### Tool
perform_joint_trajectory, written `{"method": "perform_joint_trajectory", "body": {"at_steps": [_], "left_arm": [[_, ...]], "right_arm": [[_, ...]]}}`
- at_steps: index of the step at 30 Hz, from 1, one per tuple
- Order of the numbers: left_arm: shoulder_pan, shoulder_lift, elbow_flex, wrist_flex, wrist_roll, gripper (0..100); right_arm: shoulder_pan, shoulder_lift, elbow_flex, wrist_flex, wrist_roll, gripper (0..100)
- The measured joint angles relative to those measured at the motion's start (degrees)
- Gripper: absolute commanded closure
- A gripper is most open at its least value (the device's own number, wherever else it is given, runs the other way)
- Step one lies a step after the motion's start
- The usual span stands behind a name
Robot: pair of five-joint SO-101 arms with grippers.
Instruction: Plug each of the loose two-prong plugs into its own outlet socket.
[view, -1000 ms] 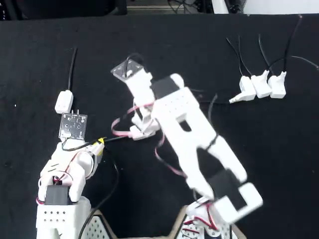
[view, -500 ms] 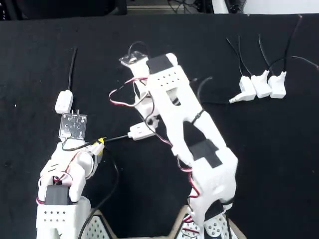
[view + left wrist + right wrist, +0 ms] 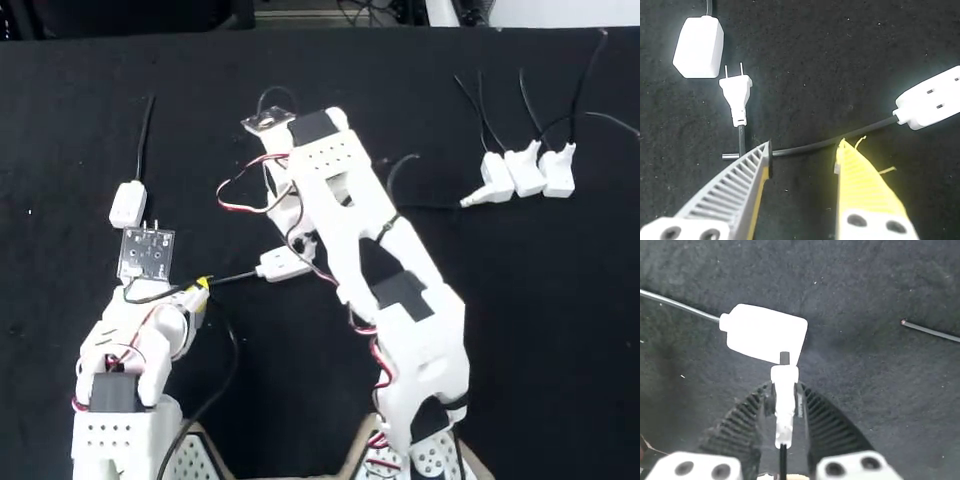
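A loose white two-prong plug [image 3: 736, 92] lies with its prongs just short of a white socket block [image 3: 698, 46] [image 3: 128, 203]. My left gripper [image 3: 802, 150] hangs open behind that plug, straddling a black cable [image 3: 810, 146] that runs to a second socket block [image 3: 932, 102] [image 3: 283, 263]. My right gripper [image 3: 784, 386] is shut on another white plug [image 3: 784, 412]. That plug's tip meets the edge of a white socket block [image 3: 765, 334]. Whether its prongs are inside is hidden. The right arm [image 3: 350, 230] bends over the table's middle and covers its own gripper.
Three white plug bodies [image 3: 520, 170] with thin black cords lie together at the back right on the black cloth [image 3: 500, 320]. The left arm [image 3: 130, 350] sits low at the front left. Red and white servo wires [image 3: 240, 195] loop beside the right arm.
The right arm has folded inward, its elbow swinging from the front right toward the middle, and its wrist shifted slightly toward the back. The left arm has stayed still.
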Motion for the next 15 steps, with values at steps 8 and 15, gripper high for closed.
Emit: {"method": "perform_joint_trajectory", "body": {"at_steps": [8, 15], "left_arm": [[0.0, 0.0, 0.0, 0.0, 0.0, 78], [0.0, 0.0, 0.0, 0.0, 0.0, 78]], "right_arm": [[0.1, 5.0, -2.6, 0.0, -0.3, 98.8], [0.1, 6.2, -5.0, 0.2, -0.4, 98.8]]}}
